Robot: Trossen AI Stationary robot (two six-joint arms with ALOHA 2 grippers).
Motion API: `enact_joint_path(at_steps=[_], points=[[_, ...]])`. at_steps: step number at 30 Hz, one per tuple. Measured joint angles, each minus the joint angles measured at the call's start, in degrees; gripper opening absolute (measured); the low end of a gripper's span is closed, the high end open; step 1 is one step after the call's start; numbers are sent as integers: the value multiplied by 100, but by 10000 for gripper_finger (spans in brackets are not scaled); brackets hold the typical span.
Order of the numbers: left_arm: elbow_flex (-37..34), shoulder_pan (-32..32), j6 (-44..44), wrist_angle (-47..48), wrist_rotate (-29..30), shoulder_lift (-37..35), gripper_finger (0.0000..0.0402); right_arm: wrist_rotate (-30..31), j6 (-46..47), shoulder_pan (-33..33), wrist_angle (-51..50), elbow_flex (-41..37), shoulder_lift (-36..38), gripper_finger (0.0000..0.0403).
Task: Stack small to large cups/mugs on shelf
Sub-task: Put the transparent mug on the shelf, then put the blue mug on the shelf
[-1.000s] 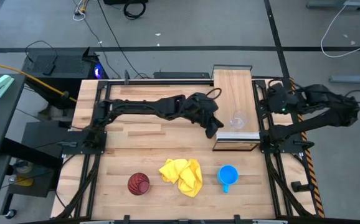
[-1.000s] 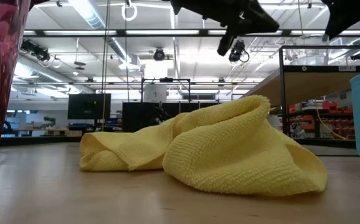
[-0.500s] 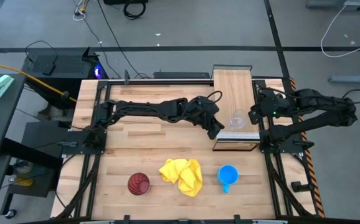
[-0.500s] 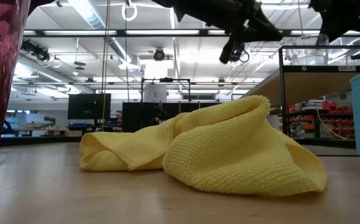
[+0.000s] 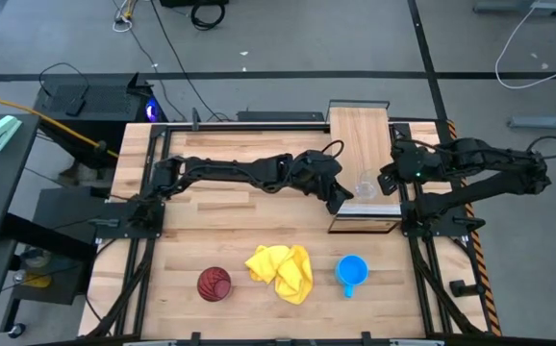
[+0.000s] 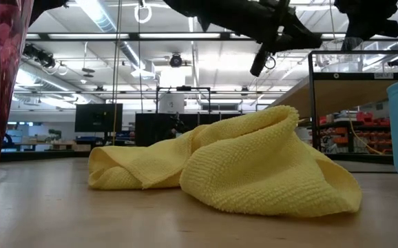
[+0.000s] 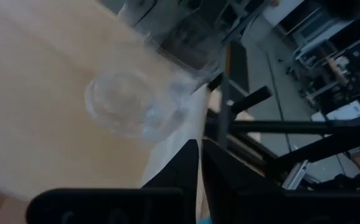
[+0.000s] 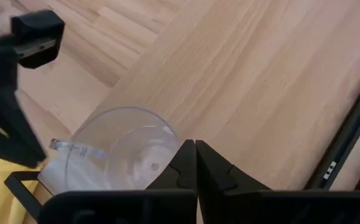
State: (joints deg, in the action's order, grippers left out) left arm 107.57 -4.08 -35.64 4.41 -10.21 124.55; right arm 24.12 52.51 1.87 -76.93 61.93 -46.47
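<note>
Now both arms are crowding the clear cup (image 5: 366, 183) on the shelf (image 5: 360, 135), left gripper (image 5: 341, 202) and right gripper (image 5: 386, 179) pinched empty, likely needing to open before gripping it.

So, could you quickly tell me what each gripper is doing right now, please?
Left gripper: shut, empty, beside the clear cup.
Right gripper: shut, empty, over the shelf by the cup.

A small clear plastic cup (image 5: 366, 183) was seen on the long light-wood plank shelf (image 5: 360, 130), between the left hand (image 5: 341, 199) and right hand (image 5: 390, 176). A dark red ribbed tumbler (image 5: 214, 284), crumpled yellow cloth (image 5: 281, 271) and bright blue handled mug (image 5: 352, 273) were spread across the butcher-block tabletop (image 5: 211, 231).
</note>
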Motion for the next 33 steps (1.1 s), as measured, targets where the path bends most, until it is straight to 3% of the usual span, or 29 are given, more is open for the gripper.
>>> enact_joint_path(at_steps=[25, 33], points=[[-7, -247, -117, 47, 48, 101, 22, -166, 198, 0, -202, 2, -66, 0], [-7, -152, -119, 120, -562, 76, 36, -17, 326, 0, -348, 17, 28, 2]])
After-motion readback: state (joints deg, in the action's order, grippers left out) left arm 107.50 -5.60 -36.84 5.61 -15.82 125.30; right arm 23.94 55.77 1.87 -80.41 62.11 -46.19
